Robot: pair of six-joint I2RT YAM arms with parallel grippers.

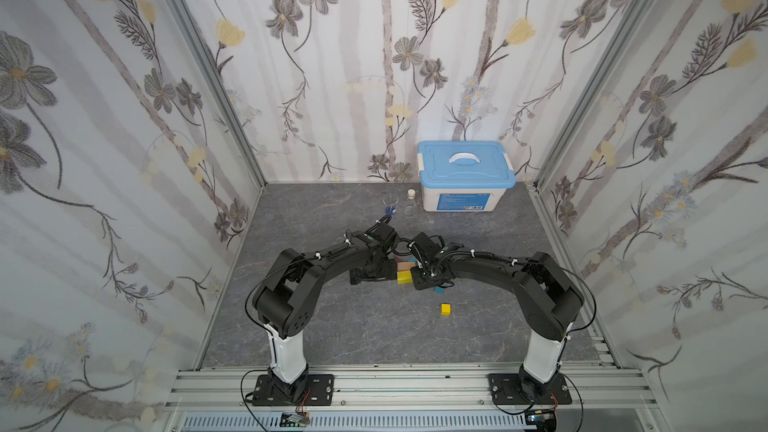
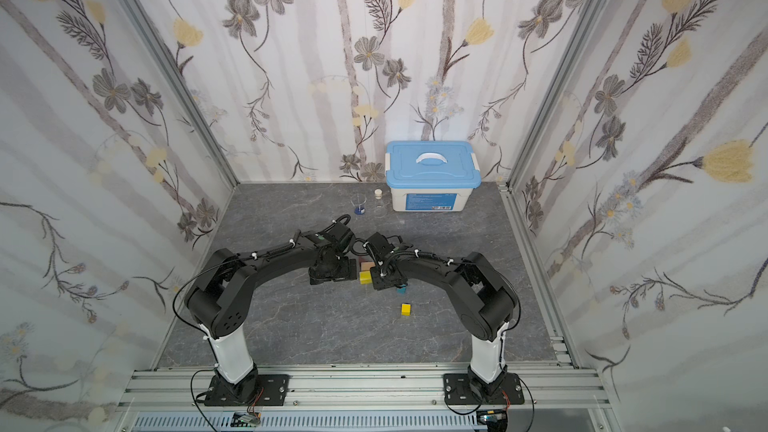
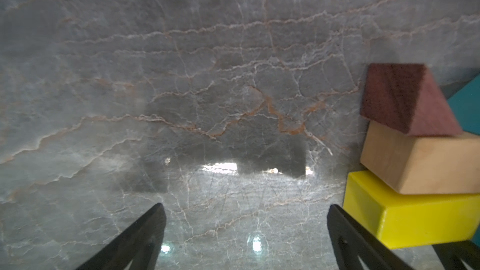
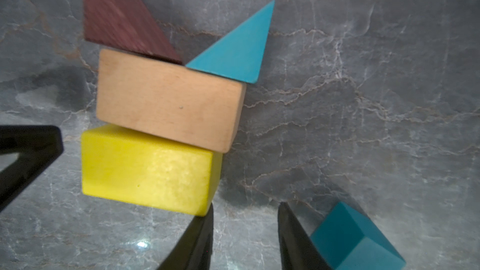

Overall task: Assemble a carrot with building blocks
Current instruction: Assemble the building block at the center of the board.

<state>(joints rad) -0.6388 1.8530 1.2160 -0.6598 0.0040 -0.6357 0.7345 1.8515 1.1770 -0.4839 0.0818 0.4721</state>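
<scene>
In both top views the left arm and the right arm meet over the middle of the worktop, bent down above the blocks. Between the wrists show the yellow bar and a part of the teal triangle. The teal bar peeps out beside the right wrist. The cube lies alone, nearer to the arm bases. A box and a beaker stand near the back wall.

In the left wrist view the left jaws are spread wide, with only bare worktop between them. One finger is just beside the yellow bar. The tan bar touches this bar, and the maroon triangle touches the tan bar.

In the right wrist view the right jaws are partly spread and pinch nothing. The teal bar lies just outside one finger. Both triangles touch one long side of the tan bar, and the yellow bar lies against the opposite side.
</scene>
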